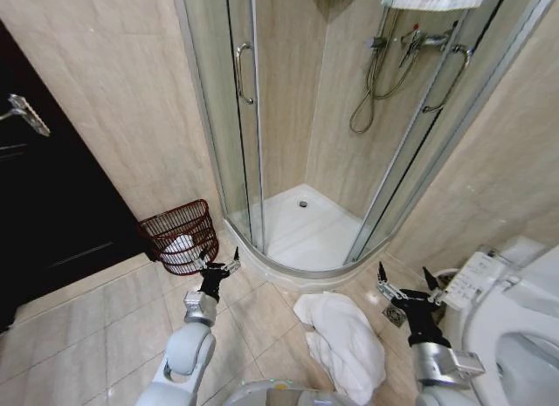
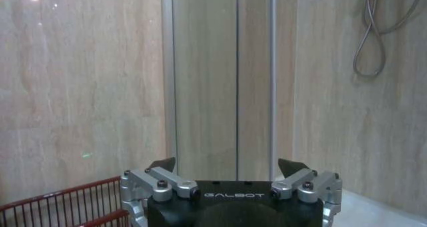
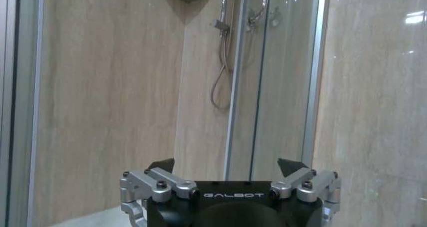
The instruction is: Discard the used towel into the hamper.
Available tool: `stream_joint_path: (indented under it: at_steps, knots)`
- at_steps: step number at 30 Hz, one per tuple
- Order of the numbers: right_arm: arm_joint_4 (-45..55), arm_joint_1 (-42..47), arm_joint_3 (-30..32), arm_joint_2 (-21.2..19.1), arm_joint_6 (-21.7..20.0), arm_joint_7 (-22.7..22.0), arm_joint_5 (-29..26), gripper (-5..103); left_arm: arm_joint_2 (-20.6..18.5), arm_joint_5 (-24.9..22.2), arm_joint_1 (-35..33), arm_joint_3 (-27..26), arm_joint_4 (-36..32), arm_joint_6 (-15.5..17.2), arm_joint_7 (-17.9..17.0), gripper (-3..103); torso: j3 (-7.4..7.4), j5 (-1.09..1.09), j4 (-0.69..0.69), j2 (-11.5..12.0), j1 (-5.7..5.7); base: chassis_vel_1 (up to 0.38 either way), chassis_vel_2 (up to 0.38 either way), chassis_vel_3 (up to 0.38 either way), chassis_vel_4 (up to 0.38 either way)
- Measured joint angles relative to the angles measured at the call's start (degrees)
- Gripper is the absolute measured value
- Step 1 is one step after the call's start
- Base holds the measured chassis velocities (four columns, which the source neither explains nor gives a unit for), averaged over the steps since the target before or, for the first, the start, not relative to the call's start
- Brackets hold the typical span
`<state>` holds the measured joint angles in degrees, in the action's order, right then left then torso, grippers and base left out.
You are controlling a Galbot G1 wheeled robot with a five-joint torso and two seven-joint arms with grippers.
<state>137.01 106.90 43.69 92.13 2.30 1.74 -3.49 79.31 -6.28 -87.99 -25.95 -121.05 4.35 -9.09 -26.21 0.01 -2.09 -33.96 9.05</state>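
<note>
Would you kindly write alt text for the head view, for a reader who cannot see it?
A white towel lies crumpled on the tiled bathroom floor between the robot's two arms, in front of a corner shower. The left gripper, jaws open, hovers beside the red-brown wire hamper by the wall; the right gripper, also open, hangs near a toilet.

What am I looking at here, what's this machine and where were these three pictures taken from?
This is a two-armed robot on wheels in a bathroom. The wide picture comes from a camera on its head, looking down; the other two come from cameras on its wrists, facing the shower. The left gripper sits near the red wire hamper, which already has something white inside. The right gripper is near the toilet. Both have their fingers open and hold nothing. A white towel lies crumpled on the floor tiles between the arms.
</note>
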Motion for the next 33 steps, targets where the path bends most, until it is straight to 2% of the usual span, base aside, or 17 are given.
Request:
stream_joint_path:
  at_steps: [3, 6, 10, 20, 33]
  knots:
    - [0.0, 0.0, 0.0, 0.0, 0.0, 0.0, 0.0, 100, 0.1, -0.1, -0.1, 0.0, -0.1, 0.5, -0.5, 100, -0.24, 0.00, 0.00, -0.4, 0.18, 0.000, 0.000, 0.000, 0.000]
    - [0.4, 0.0, 0.1, 0.0, -0.1, 0.0, -0.2, 100, 0.8, 0.2, 0.6, -0.5, -0.5, 1.9, -4.5, 100, -0.96, 0.00, 0.00, -1.7, 0.72, 0.000, 0.000, 0.000, 0.000]
    - [1.0, 0.0, -0.1, 0.0, -0.4, 0.4, -0.2, 100, 1.0, 0.3, 1.5, -2.1, -1.0, 3.1, -6.2, 100, -1.58, -0.01, 0.00, -2.7, 1.15, 0.000, 0.000, 0.000, 0.000]
    - [1.6, -0.9, -1.7, 0.0, -2.1, 0.7, 0.0, 100, 0.6, -0.4, 1.7, -5.4, -3.1, 5.8, -6.2, 100, -3.14, 0.00, 0.00, -5.4, 2.24, 0.000, 0.000, 0.000, 0.000]
    - [2.3, -1.2, -1.3, 0.0, -2.4, 0.8, -0.9, 100, 2.1, 1.1, 0.6, -4.2, -4.5, 6.4, -6.1, 100, -4.99, -0.01, 0.00, -8.7, 3.65, 0.000, 0.000, 0.000, 0.000]
